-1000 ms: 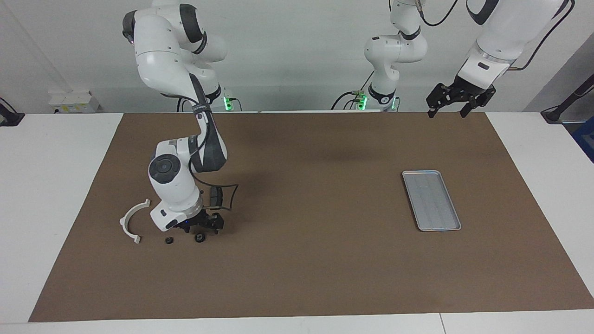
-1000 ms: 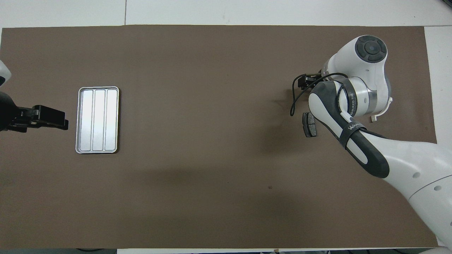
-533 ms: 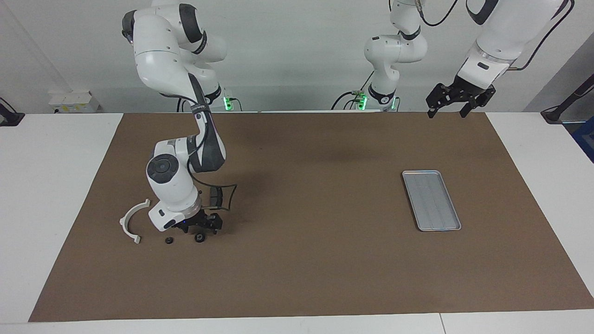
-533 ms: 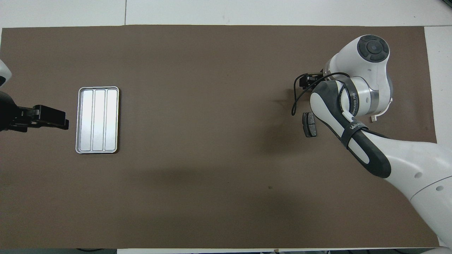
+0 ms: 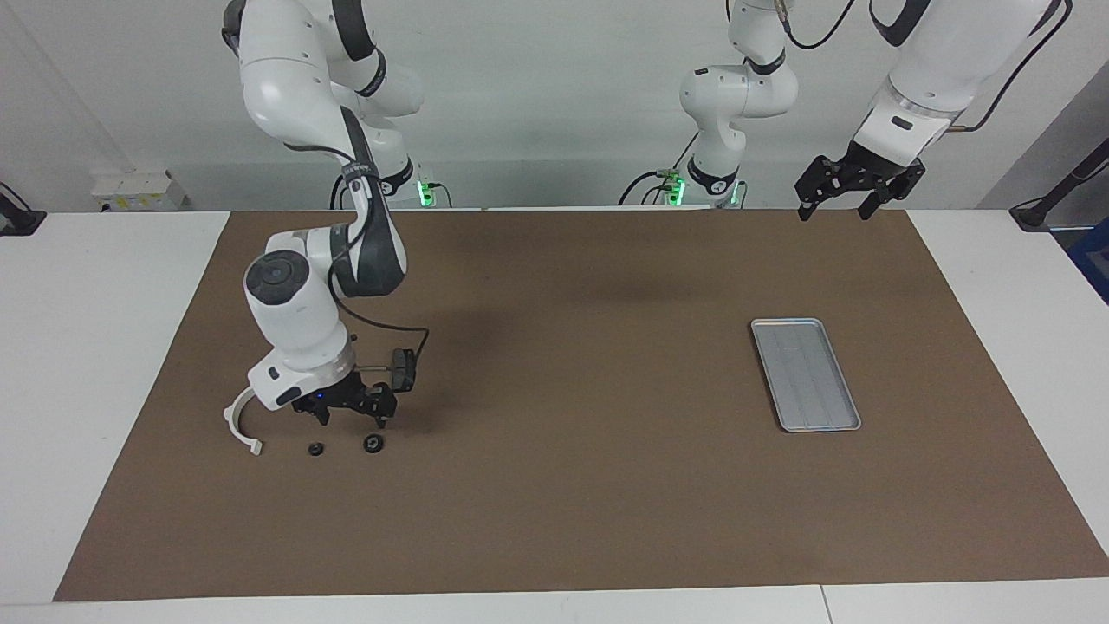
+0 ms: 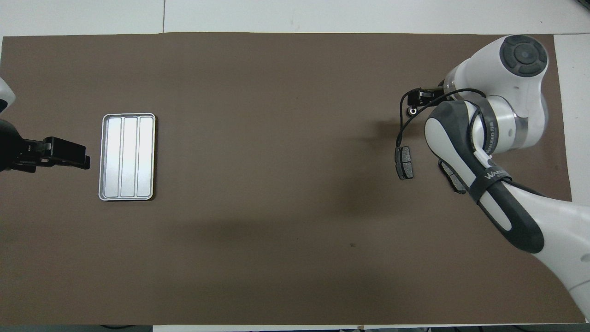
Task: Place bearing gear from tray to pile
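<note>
The jaws of the right gripper [image 5: 351,414] stand spread with nothing between them, raised well above the desk [image 5: 563,485] at the right arm's end; directly beneath them, a shade farther from the robots, the bearing gear [image 5: 372,444] lies flat on the desk, apart from both fingers. It is a small dark round part, so it has no long axis to speak of. It sits within the pile [image 5: 230,420]; a second gear [image 5: 317,449] lies beside it, with the white half-ring bracket [image 5: 247,440] next along toward the right arm's end of the desk; one brake pad [image 5: 403,368] lies nearer to the robots; in the overhead view another brake pad [image 6: 454,177] shows partly under the arm.

The tray [image 5: 806,373] lies well apart, toward the left arm's end, and looks bare of parts; judged from that, the placing appears done; the right arm has already lifted clear of the gear under its fingers, and what is left for it is to draw away.

The left gripper [image 5: 853,186] waits raised over the left arm's end of the desk, midway front to back, its jaws parted and holding nothing; it is the arm closer to the tray.
</note>
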Robot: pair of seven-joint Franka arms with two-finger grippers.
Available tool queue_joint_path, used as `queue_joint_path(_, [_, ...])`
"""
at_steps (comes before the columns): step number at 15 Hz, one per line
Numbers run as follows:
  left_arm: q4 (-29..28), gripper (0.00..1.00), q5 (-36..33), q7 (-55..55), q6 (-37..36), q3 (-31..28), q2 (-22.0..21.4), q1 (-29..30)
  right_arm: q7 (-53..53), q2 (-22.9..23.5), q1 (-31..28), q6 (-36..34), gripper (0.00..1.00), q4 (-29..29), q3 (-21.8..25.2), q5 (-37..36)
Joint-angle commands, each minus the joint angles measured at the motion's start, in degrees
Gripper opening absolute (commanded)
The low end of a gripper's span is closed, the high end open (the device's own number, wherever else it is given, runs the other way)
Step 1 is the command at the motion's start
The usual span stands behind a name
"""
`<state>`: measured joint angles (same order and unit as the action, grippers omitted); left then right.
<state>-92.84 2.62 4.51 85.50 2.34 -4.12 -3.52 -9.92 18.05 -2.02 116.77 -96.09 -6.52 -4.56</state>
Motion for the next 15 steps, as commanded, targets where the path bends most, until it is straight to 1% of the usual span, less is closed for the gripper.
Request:
queue_joint_path(1, [-0.7,1.00,0.9,0.2,0.5,-0.6,-0.9,-0.7,3.3,-13.4,-0.9,-10.6,1.00,-4.2,-0.4,2.9])
queue_joint_path(3, [-0.7,1.00,0.9,0.2,0.5,-0.6,-0.9,-0.7,3.2,-20.6,-0.9,-20.2,1.00,-3.8,-0.4,3.1])
queue_joint_path(4, [-0.6,1.00,0.9,0.2,0.5,-0.6,-0.8,-0.7,3.2,-23.0,-0.9,-23.2,1.00,-3.6,-0.3,3.1])
queue_joint_path(6, [-0.6,1.00,0.9,0.2,0.5,-0.6,-0.8,-0.7,3.2,-26.0,-0.8,-28.9,1.00,-2.1,-0.4,3.3])
queue_joint_path(7, [-0.5,1.00,0.8,0.2,0.5,-0.6,-0.8,-0.7,3.2,-26.7,-0.8,-30.7,1.00,-1.4,-0.3,3.7])
queue_joint_path(10, [-0.6,1.00,0.9,0.3,0.5,-0.5,-0.8,-0.7,3.1,-26.8,-0.5,-34.2,1.00,0.1,-0.3,3.8])
queue_joint_path(13, [-0.6,1.00,0.9,0.4,1.3,-0.5,-0.8,-0.7,2.6,-26.8,-0.4,-34.7,1.00,0.0,-0.3,5.5])
queue_joint_path(15, [-0.7,1.00,0.9,0.4,1.3,-0.5,-0.8,-0.7,1.6,-26.8,-0.2,-33.7,1.00,0.1,0.2,5.9])
